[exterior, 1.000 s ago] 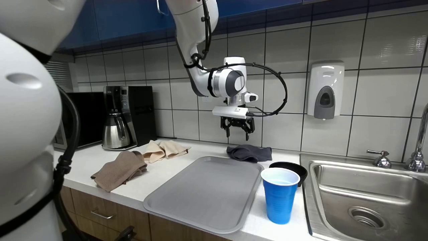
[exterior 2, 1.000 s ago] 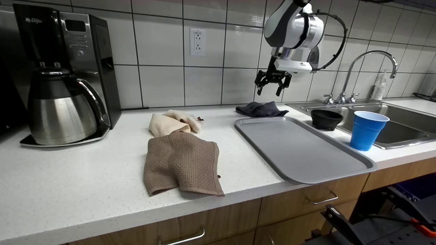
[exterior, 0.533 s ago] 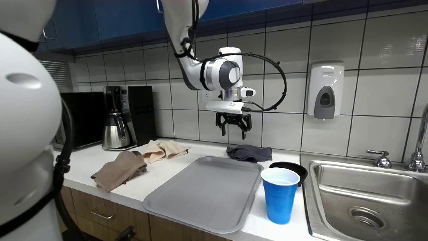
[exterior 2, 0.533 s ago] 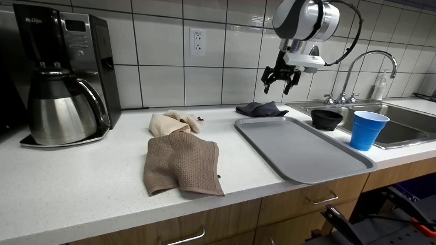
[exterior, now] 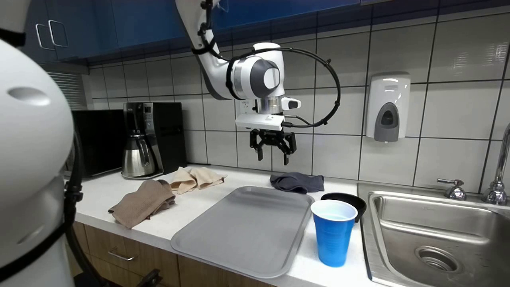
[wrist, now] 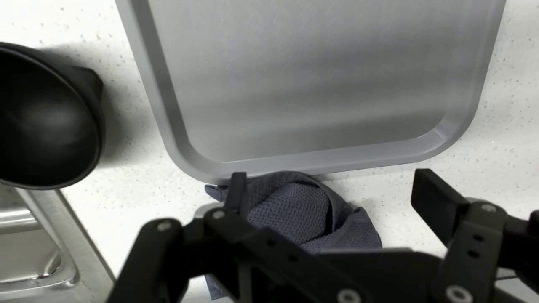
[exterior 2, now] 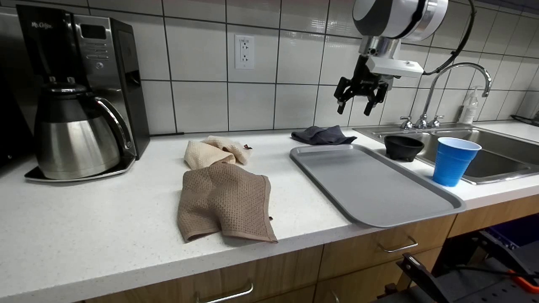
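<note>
Countertop (exterior 2: 97,227) ran along the tiled wall (exterior 2: 252,105) and bore all loose items. Sink (exterior: 372,235) was let into it.

Grey serving tray (exterior: 247,231) lay flat, rim up, one short end toward the wall, the other at the counter's front edge. Raised rim presumably served to stop contents sliding off.

Coffee maker (exterior 2: 99,75) stood close to the wall, probably to leave working room in front. Thermal carafe (exterior 2: 78,139) sat on its base under the brew head, likely so that coffee would drop straight in.

Robotiq gripper (exterior: 273,158) hung pointing down above the counter, fingers well apart, nothing between them, touching nothing. Pose appeared suited to facing the surface squarely.

Brown waffle-weave towel (exterior 2: 225,202) lay rumpled beside the cream cloth (exterior 2: 214,151); contact could not be told. Limp fabric, so folds probably set by its own weight.

Navy waffle-weave cloth (wrist: 290,210), nearest item to the gripper, lay bunched below it between tray and wall; it seemed to meet the tray's rim.

Blue plastic cup (exterior: 334,235) stood upright between tray and sink; narrow base, so judged tippy.

Black bowl (exterior 2: 403,147) rested mouth up on short feet, nearer the wall than the cup, the feet presumably steadying it.
</note>
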You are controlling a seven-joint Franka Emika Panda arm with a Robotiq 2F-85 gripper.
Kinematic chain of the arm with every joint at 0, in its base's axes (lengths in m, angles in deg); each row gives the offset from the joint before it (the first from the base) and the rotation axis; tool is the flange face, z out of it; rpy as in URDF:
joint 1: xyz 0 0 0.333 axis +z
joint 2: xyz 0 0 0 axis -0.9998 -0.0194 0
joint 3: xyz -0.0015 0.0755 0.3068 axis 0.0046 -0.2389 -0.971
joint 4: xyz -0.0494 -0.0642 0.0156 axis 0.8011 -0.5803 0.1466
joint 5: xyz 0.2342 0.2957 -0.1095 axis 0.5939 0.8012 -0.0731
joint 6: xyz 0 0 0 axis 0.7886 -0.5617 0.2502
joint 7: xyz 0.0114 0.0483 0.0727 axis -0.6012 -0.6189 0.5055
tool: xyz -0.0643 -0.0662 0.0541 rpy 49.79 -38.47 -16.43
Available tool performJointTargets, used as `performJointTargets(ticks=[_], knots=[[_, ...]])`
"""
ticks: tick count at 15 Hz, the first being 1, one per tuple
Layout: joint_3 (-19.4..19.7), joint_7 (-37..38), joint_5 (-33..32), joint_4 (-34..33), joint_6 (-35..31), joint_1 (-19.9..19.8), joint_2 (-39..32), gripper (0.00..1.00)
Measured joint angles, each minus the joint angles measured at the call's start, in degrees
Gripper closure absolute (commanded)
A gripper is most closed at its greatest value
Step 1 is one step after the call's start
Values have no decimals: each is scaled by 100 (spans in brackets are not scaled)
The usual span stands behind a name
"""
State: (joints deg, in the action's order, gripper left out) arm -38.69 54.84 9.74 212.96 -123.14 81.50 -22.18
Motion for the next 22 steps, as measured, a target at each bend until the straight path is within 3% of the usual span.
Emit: performJointTargets(ticks=[10,22], knots=[[226,0,89,1079,4,45,1339,0],[454,-198,84,1915,100,450,2545,0]])
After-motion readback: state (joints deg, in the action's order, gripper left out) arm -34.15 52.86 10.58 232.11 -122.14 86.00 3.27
